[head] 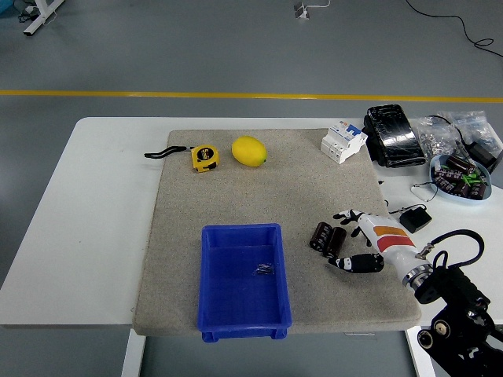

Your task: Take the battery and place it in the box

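Nearest you, the blue box [242,281] sits on the grey mat [236,196] close to the counter [102,220] front edge, left of centre. Something small and dark lies on its floor; it is too small for you to make out.

To the box's right, your right hand [363,242] reaches in from the lower right corner, low over the mat. Its fingers [347,216] are spread apart in a loose C: the upper ones stretch toward the left, and the lower one curls in beneath, its tip pointing at the battery. Nothing is clamped between them. The battery [328,238], two dark cylinders lying side by side, rests on the mat just left of the hand, at the mouth of that open C. The upper fingertips look to be at or just beside the right cylinder, but you cannot tell from this angle whether they actually touch it. The battery lies outside the box, a short way off its right wall.

Farther back, a yellow tape measure [204,157] and a lemon [248,151] sit near the mat's far edge, and a white circuit breaker [343,140] stands at its far right corner. Beyond that, off the mat on the right, you see a black pouch [393,135] and a bowl [479,192] of dark parts.
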